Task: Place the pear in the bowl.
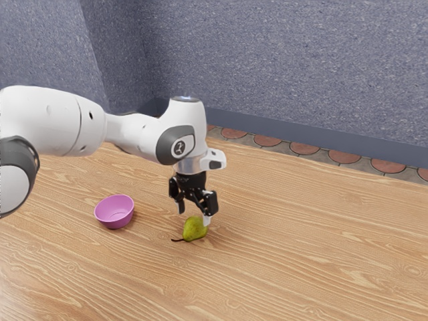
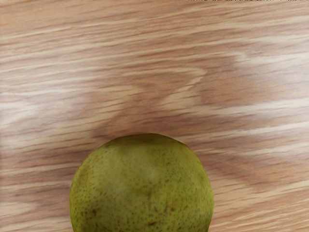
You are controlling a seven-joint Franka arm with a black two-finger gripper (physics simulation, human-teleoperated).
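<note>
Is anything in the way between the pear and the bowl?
Nothing I can see stands between the pear and the pink bowl, just bare wooden table. The pear would probably need lifting over the bowl's rim.

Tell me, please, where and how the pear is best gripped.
I would take the pear by its rounded body, coming from above with the open hand, one finger on each flank. It lies on its side, its stem pointing toward the exterior view's left, so the body seems the surer hold.
</note>
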